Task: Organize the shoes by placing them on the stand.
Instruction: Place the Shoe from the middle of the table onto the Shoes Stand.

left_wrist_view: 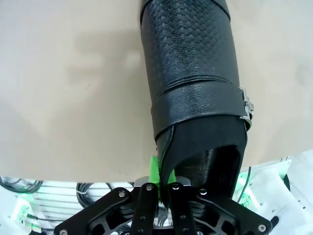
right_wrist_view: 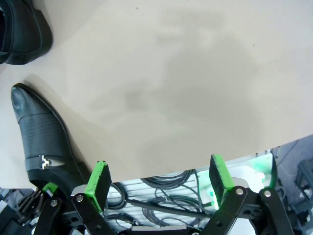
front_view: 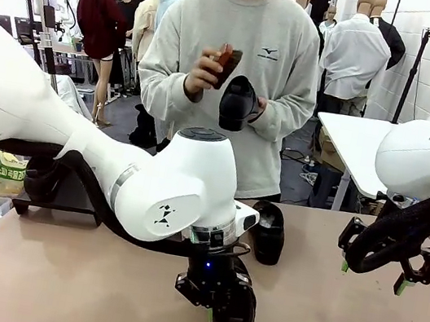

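Left hand (left_wrist_view: 164, 180) pointing down, pinching shoe (left_wrist_view: 195, 88) collar, right hand (right_wrist_view: 157, 171) spread, hovering

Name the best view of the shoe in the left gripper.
Left wrist view: shoe close up, rim pinched by the left gripper. Front view shows part under the arm; right wrist view, its side.

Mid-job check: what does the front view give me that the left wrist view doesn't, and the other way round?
Front view: the person across the table holding a raised shoe, a second shoe lying beyond the left arm, and the right gripper open above the tabletop.
Left wrist view: the left gripper shut on the heel-end rim of the gripped shoe, plus its perforated toe and metal buckle.
Shared: the left gripper on that shoe, near the table's robot-side edge.
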You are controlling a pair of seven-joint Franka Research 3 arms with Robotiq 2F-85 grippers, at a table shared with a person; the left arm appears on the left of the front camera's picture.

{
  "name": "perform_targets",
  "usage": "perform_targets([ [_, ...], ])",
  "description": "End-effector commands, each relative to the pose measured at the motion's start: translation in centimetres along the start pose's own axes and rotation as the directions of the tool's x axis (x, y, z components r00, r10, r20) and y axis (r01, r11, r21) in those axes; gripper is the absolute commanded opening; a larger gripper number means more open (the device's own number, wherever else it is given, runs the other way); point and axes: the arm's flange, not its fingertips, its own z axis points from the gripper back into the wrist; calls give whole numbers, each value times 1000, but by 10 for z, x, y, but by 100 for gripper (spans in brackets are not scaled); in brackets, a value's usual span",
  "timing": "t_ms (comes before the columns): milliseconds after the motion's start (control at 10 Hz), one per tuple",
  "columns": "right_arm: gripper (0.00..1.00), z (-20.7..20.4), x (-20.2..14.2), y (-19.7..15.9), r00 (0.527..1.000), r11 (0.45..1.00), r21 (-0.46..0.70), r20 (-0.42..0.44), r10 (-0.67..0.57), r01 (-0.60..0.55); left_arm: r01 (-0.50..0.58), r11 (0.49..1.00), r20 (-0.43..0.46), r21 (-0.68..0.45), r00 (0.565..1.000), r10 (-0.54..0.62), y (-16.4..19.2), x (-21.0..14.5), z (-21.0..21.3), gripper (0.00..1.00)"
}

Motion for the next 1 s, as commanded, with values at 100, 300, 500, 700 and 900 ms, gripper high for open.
perform_targets([
  [100,100,0,0,-2,1000,1000,-9,-2,9,-9,7,998,1,-62,1000,-7,48,-14,87,0],
  [300,100,0,0,-2,1000,1000,-9,-2,9,-9,-76,990,62,-121,995,84,104,-8,131,0],
  [500,100,0,0,-2,1000,1000,-9,-2,9,-9,-175,984,152,-25,973,176,160,9,148,0],
  [700,100,0,0,-2,1000,1000,-9,-2,9,-9,-206,977,297,46,937,184,199,20,155,0],
  [900,100,0,0,-2,1000,1000,-9,-2,9,-9,-186,980,431,67,892,140,220,32,157,0],
])
